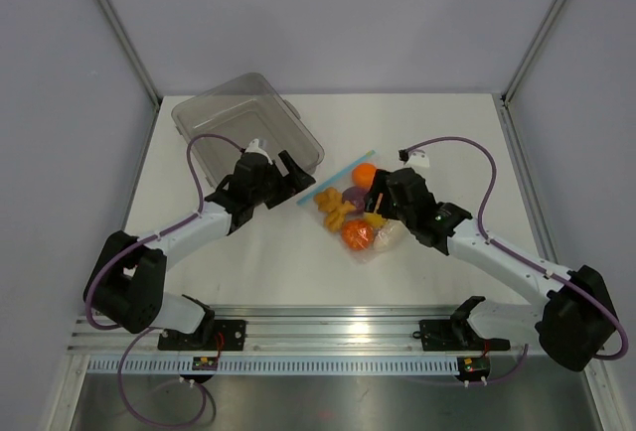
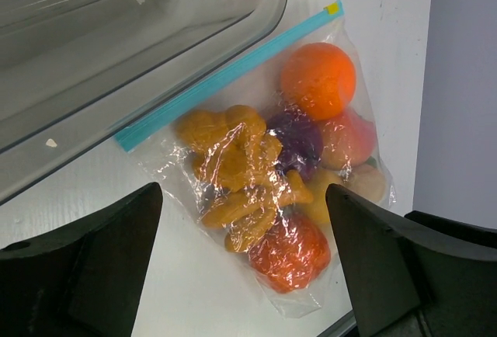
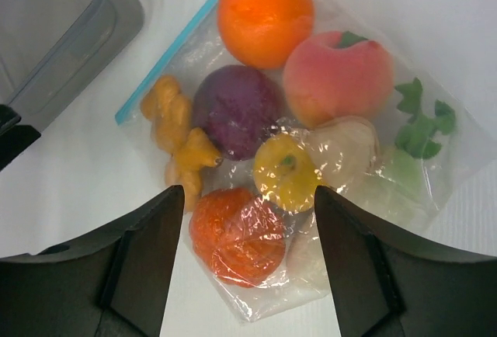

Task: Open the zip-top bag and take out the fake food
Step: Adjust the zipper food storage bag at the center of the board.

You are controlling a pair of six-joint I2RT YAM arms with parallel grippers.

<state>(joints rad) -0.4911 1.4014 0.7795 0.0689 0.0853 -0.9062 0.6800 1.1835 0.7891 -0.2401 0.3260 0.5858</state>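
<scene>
The zip-top bag lies flat on the white table between both arms, its light-blue zip strip shut and facing the tub. The fake food is inside: an orange, a peach, a purple piece, a yellow piece, an orange-red pumpkin shape and yellow-orange lumps. My left gripper hangs open at the bag's strip side, its jaws wide and empty. My right gripper is open over the bag's bottom end, the fingers either side of the pumpkin shape.
A rigid clear tub stands at the back left, close behind the bag's zip strip and beside the left gripper. Grey walls close off the table at the back and sides. The arm bases sit along the near rail.
</scene>
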